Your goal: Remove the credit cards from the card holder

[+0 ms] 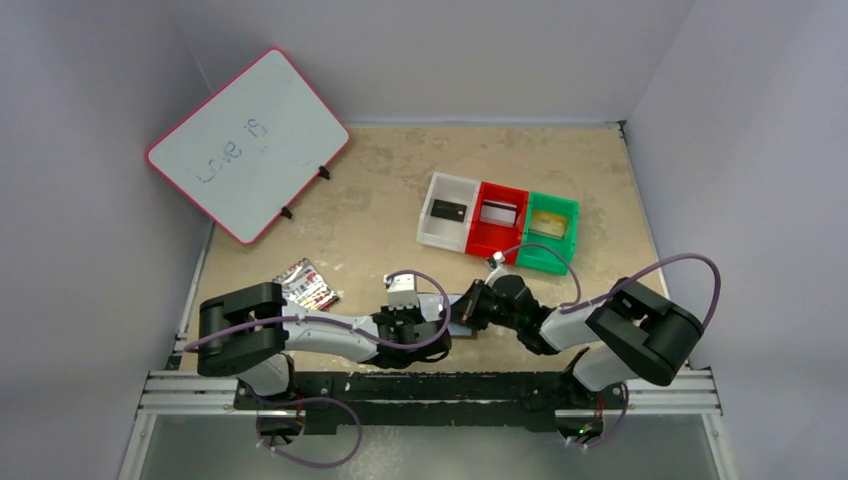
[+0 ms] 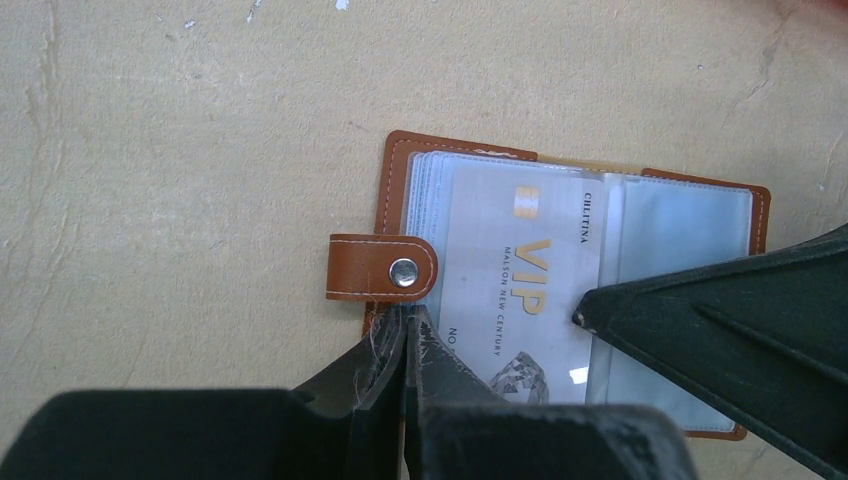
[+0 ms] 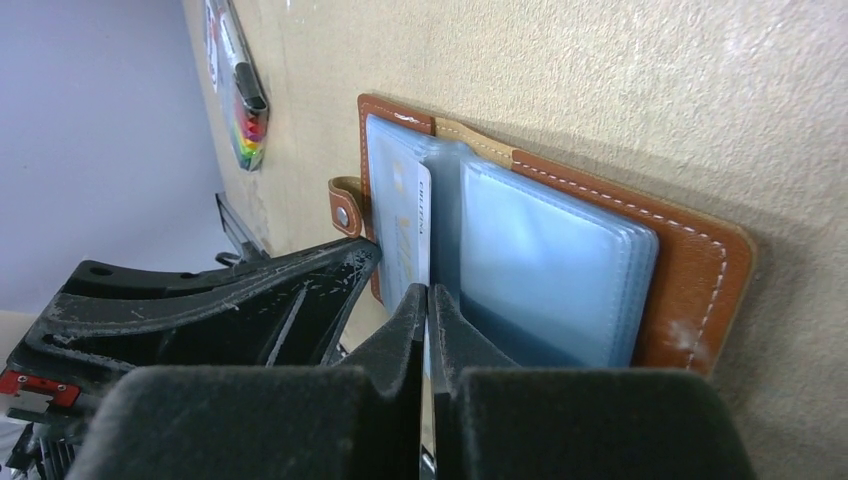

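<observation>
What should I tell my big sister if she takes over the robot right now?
Left tool: shut on the open holder, beside the snap tab.
Right tool: seems shut on the VIP card, which is still in the holder.
Done: black card in white bin, grey card in red bin, gold card in green bin.
Left: pull the VIP card out, then check the other sleeves.
</observation>
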Motion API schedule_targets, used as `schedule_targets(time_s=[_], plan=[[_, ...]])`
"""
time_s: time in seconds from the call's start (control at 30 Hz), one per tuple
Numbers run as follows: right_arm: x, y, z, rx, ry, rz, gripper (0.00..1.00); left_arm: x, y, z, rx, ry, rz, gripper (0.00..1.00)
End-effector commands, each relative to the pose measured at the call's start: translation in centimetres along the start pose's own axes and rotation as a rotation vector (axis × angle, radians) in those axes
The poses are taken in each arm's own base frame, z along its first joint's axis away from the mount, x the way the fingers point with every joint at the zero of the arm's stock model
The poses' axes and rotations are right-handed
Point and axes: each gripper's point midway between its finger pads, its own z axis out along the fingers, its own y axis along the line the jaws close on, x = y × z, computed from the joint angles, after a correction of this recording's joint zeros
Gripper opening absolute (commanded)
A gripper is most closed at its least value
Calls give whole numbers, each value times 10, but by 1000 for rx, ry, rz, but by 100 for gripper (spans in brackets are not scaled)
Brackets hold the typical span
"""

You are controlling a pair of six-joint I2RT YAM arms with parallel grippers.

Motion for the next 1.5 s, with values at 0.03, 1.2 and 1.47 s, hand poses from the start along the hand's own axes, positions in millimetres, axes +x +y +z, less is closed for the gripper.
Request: schedule_targets(time_s=[0.03, 1.2, 1.47], plan=[[-7, 6, -5, -26, -17, -7, 0, 7, 11, 2, -29, 12, 17, 0], [-13, 8, -3, -44, -22, 4, 16, 9, 9, 2, -12, 22, -1, 0], [-20, 2, 3, 0, -52, -14, 24, 7, 7, 2, -8, 18, -4, 0]])
